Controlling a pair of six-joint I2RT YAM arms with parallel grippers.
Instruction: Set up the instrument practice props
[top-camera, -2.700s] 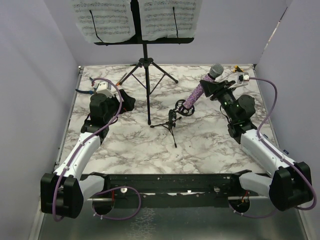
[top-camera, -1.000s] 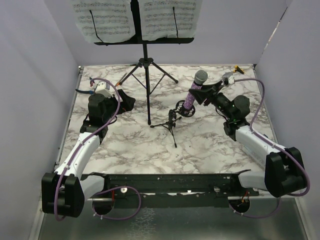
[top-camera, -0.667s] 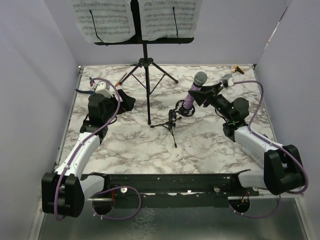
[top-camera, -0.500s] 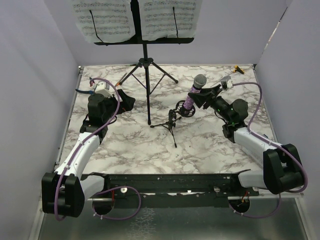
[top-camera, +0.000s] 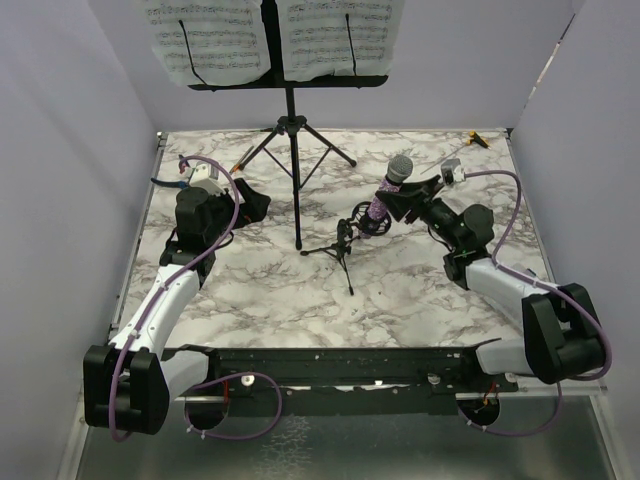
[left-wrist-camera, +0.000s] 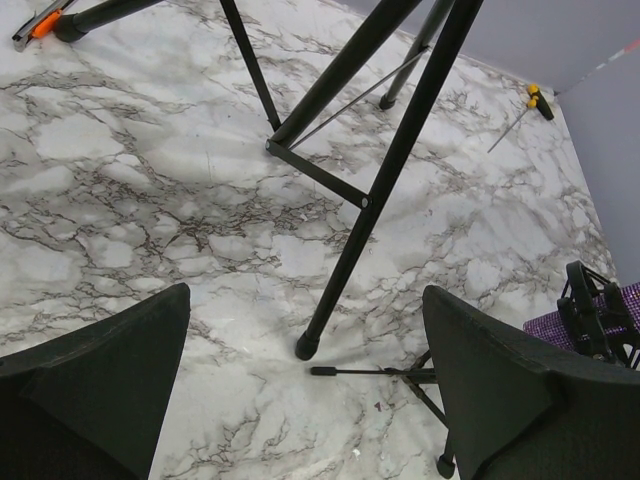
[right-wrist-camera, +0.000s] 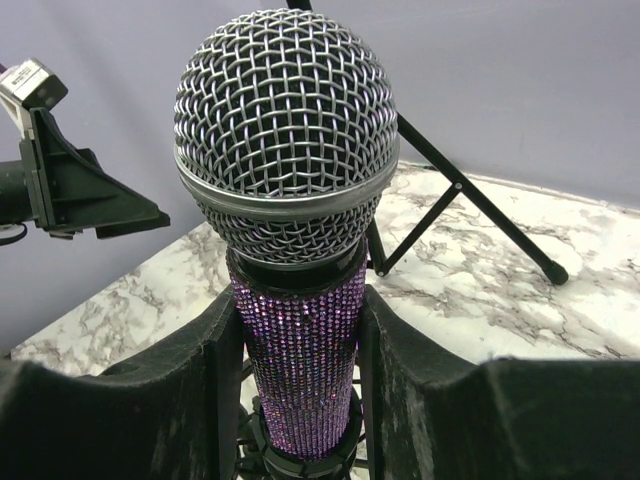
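The right pincer clamps the barrel of the purple glitter microphone, right of the counter's centre, with bare marble toward the near and right edges. The microphone stands nearly upright, mesh head up, tail in the small mic stand's ring clip. The music stand's legs spread just far-left of it. The left pincer gapes wide, empty.

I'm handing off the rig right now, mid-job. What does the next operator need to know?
Right gripper: shut on the purple microphone, held near upright, lower end in the clip ring of the mic stand.
Left gripper: open, empty, held well above the table by the music stand legs.
Done: music stand up at the back, sheet-music pages on its desk; mic stand on its tripod mid-table.
Left: confirm the microphone is seated, open the right gripper, back away.
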